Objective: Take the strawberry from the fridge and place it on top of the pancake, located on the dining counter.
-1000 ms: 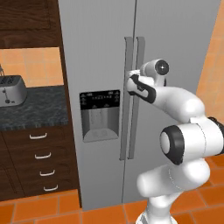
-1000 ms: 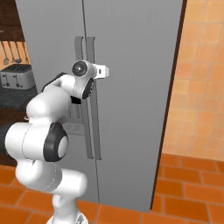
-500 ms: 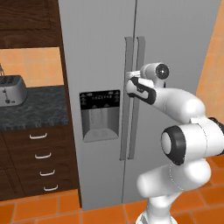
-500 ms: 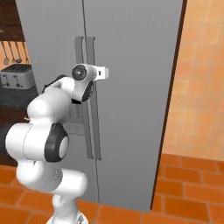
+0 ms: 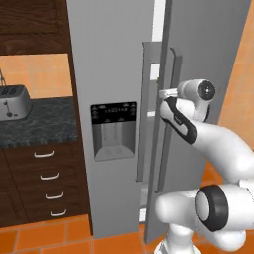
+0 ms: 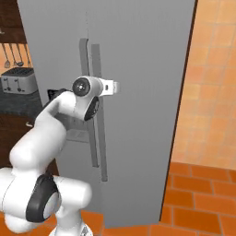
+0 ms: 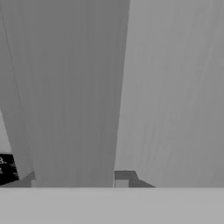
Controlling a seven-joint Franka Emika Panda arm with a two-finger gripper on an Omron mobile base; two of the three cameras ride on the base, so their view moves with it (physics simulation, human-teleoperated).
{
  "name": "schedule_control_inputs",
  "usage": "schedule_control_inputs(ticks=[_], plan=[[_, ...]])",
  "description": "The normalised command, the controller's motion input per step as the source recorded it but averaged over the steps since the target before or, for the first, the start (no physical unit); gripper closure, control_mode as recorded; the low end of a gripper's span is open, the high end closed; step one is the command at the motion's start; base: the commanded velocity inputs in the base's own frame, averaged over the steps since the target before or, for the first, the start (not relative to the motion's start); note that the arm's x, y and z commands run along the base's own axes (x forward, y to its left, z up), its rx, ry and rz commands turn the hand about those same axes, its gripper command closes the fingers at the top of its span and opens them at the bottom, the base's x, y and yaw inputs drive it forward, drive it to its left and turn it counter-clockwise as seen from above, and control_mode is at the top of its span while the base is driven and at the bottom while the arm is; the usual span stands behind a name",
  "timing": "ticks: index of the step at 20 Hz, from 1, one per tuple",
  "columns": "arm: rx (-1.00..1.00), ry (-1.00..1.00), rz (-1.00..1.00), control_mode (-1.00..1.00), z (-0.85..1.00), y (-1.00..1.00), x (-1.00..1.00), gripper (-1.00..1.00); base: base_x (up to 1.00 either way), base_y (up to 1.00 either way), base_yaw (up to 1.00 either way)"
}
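Two bar handles run down the fridge [image 5: 114, 59]; I am clamping the gripper [image 5: 161, 93] shut on the right door's handle [image 5: 164, 119] to swing that door out, since the strawberry should be inside, unseen for now.

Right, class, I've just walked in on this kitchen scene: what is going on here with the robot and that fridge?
The white robot arm has its gripper closed on the right-hand door handle of the grey fridge. That door stands slightly ajar, with a pale gap showing along its top inner edge. The left door, with the black dispenser panel, is shut. A toaster sits on the dark counter to the left.
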Motion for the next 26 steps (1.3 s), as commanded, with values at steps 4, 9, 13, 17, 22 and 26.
schedule_control_inputs(ticks=[4,9,13,17,22,26], plan=[[0.0,0.24,-0.06,-1.0,-0.23,-1.0,-1.0,1.0,0.0,0.0,0.0],[0.0,0.17,-0.07,-1.0,-0.35,-1.0,-1.0,1.0,0.0,0.0,0.0],[0.0,0.2,-0.07,-1.0,-0.3,-1.0,-1.0,1.0,0.0,0.0,0.0],[0.0,0.16,-0.04,-1.0,0.03,-0.74,-0.94,1.0,0.0,0.0,0.0],[-0.05,-0.06,0.0,-1.0,0.21,0.31,-0.91,-1.0,0.0,0.0,0.0],[-0.29,0.0,0.0,-1.0,0.17,0.96,-0.63,-1.0,0.0,0.0,0.0]])
